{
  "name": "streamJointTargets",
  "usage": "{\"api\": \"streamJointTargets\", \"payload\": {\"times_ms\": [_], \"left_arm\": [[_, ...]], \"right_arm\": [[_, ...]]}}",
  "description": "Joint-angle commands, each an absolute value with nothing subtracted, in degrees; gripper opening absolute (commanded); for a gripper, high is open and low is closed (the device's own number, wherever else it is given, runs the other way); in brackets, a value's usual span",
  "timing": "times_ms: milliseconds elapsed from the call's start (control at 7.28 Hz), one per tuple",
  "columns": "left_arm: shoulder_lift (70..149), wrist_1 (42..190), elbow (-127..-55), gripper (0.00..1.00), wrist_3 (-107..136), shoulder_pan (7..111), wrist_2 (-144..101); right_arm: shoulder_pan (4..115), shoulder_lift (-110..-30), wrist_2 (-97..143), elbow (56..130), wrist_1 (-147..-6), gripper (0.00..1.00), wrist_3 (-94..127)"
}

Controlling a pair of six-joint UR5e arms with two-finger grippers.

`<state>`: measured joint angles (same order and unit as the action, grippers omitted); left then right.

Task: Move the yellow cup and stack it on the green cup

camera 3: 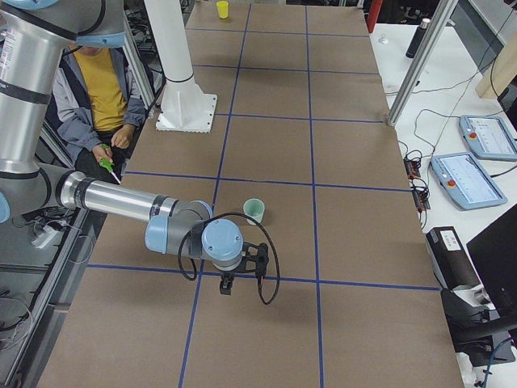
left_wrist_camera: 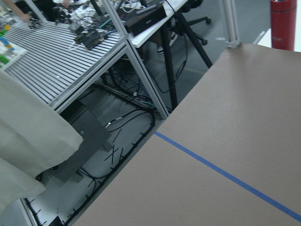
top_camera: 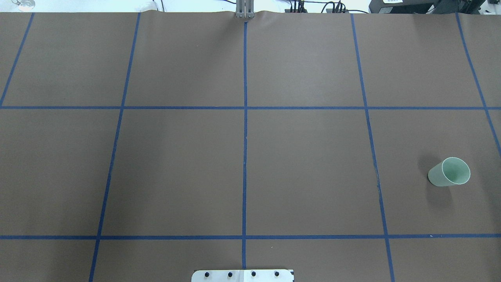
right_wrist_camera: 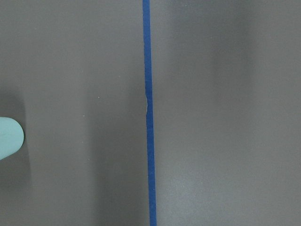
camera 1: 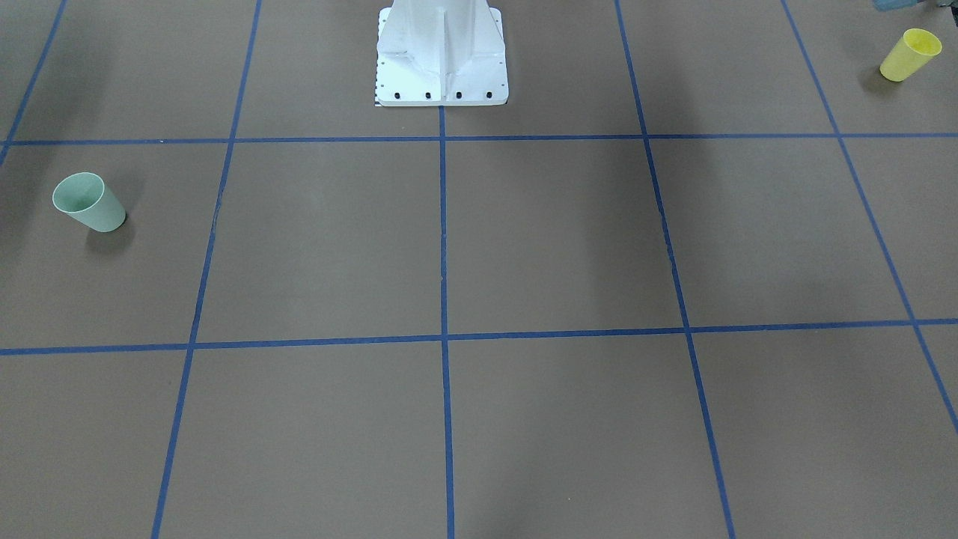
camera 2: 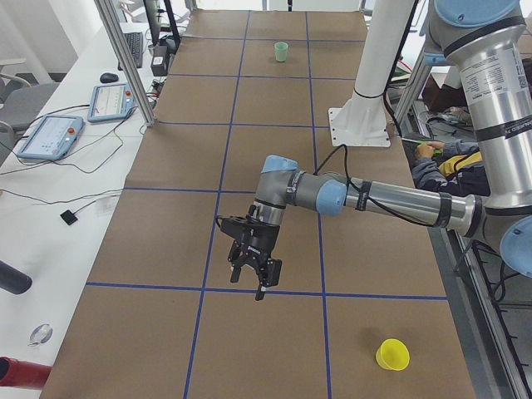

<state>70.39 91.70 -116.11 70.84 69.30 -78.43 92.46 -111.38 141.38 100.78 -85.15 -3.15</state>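
The yellow cup stands upright near the table's corner on my left side; it also shows in the exterior left view and far off in the exterior right view. The green cup stands upright on my right side, and its edge shows in the right wrist view. My left gripper hangs above the table, apart from the yellow cup. My right gripper hangs above the table, apart from the green cup. Both grippers show only in the side views, and both are open.
The white robot pedestal stands at the table's middle edge. A seated operator is beside it. A red bottle stands off the table's corner. Two pendants lie on the side bench. Blue tape lines grid the brown table.
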Motion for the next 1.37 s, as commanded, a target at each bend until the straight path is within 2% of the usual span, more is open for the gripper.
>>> {"api": "streamJointTargets", "payload": {"times_ms": [0,412,687,1236], "left_arm": [[65.9,83.9,-116.1,1.0,86.3,65.3,-73.6],[65.5,63.4,-116.1,1.0,107.1,58.7,-73.7],[65.5,53.7,-115.4,1.0,119.0,52.1,-82.7],[66.3,52.3,-106.7,1.0,134.9,39.9,-100.4]], "right_arm": [[92.5,-111.4,138.8,101.1,-85.0,1.0,-3.0],[92.5,-111.4,138.3,101.2,-85.0,1.0,-3.0],[92.5,-111.4,138.3,101.2,-85.0,1.0,-3.0],[92.5,-112.0,137.7,100.6,-85.0,1.0,-3.1]]}}
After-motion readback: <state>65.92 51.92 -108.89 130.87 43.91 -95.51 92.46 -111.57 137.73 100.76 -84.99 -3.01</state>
